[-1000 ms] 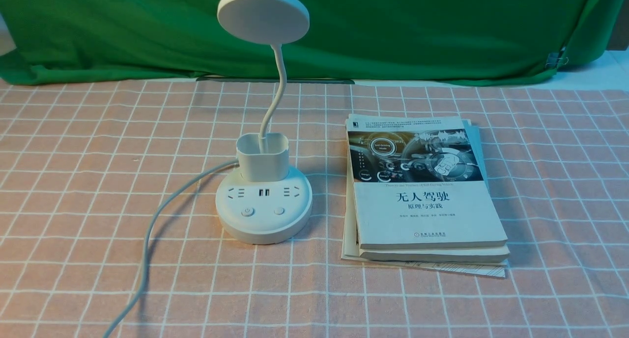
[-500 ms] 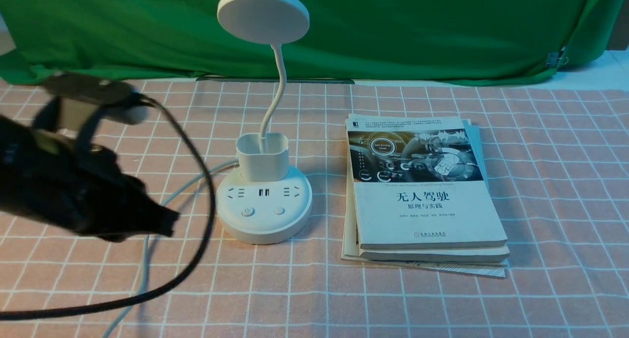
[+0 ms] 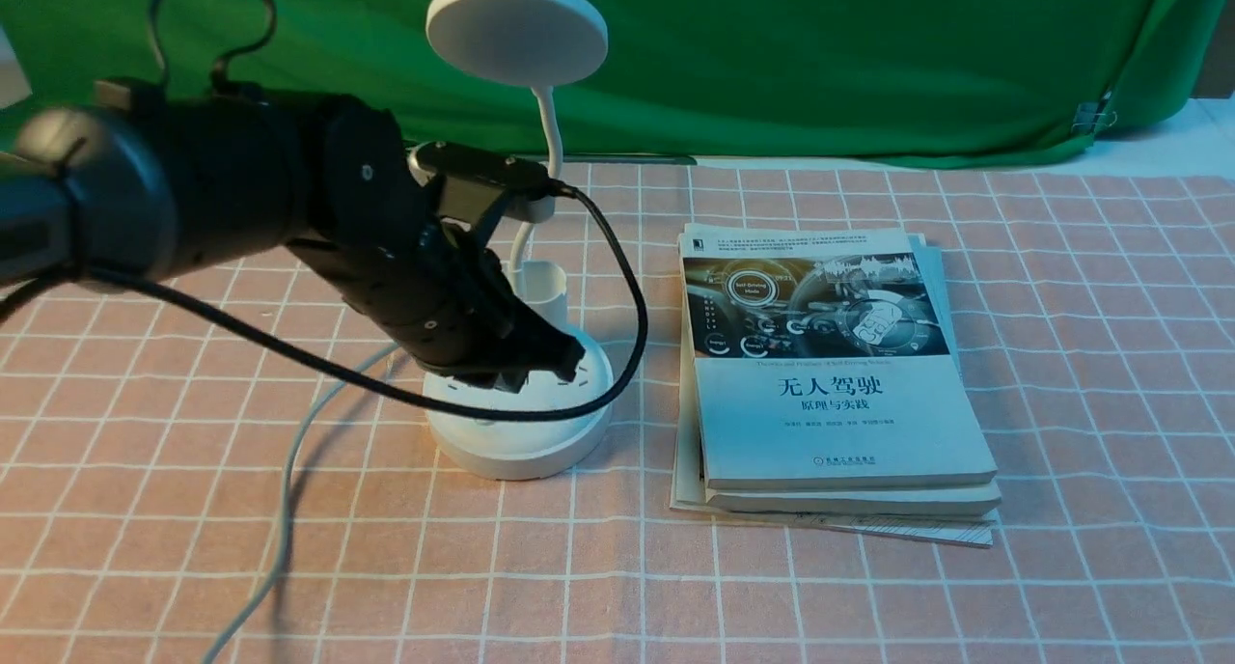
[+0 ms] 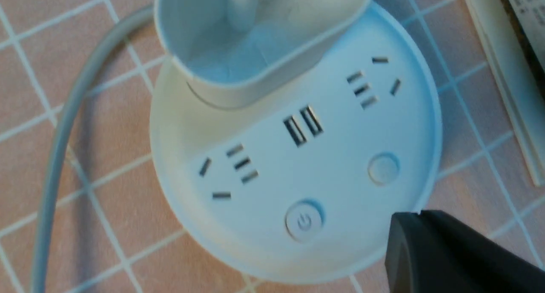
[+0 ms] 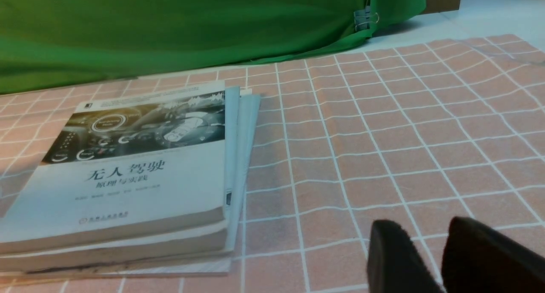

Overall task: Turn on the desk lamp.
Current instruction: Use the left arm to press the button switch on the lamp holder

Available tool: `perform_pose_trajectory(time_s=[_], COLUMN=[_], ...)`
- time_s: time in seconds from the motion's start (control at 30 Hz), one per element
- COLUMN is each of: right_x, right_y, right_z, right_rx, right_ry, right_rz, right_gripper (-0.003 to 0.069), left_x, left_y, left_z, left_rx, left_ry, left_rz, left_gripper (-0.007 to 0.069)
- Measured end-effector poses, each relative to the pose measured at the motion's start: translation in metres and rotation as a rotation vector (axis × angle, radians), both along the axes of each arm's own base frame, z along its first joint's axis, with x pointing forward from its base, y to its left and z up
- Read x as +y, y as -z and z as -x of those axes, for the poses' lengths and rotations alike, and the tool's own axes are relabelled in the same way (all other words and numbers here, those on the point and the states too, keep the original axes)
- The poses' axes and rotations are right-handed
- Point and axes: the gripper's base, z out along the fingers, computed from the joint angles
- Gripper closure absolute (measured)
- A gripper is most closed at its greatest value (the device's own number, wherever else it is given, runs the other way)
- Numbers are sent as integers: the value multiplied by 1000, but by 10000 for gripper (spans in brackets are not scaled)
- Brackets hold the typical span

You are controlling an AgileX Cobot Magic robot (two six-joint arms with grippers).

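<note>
The right gripper (image 5: 423, 227) is nearest the robot, low above the pink checked fabric tablecloth (image 3: 868, 596). Its two dark fingers are parted by a narrow gap and hold nothing.

The white plastic desk lamp (image 3: 526, 447) stands left of centre on the cloth, just beside a stack of white softcover books (image 3: 835, 403). Its white round cord (image 3: 287, 490) trails toward the near edge.

The left gripper (image 3: 550, 365) sits low over the lamp's round base and hides the buttons in the front view. The wrist view shows one dark finger mass beside the round power button (image 4: 304, 220), apart from it. Whether the jaws are parted cannot be determined, and no object is seen in them.

Handling: the lamp appears light, rigid and smooth. No grasp is required. Press straight down on the power-marked button, not the plain round button (image 4: 383, 168). A sideways push would likely slide the base on the cloth.

Behind the sockets is the oblong cup holder (image 4: 255, 50), then the thin bendy neck (image 3: 550, 133) and the flat disc head (image 3: 517, 29), which is unlit. Avoid the neck, as it will probably flex. Farthest back is the green fabric backdrop (image 3: 820, 56).
</note>
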Motion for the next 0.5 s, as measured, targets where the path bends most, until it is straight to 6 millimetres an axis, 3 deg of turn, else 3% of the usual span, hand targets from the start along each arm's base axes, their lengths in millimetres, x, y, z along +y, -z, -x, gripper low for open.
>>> perform_pose_trajectory(time_s=[0.2, 0.37, 0.5], right_x=[0, 0, 0], right_y=[0, 0, 0], right_z=[0, 0, 0], right_rx=[0, 0, 0], right_ry=[0, 0, 0], right_rz=[0, 0, 0], right_gripper=[419, 419, 419], left_x=[-14, -32, -33], left_y=[26, 32, 36], left_z=[-10, -6, -8], left_rx=[-12, -50, -62], left_ry=[5, 62, 68], left_rz=[-1, -16, -35], left_gripper=[603, 603, 603])
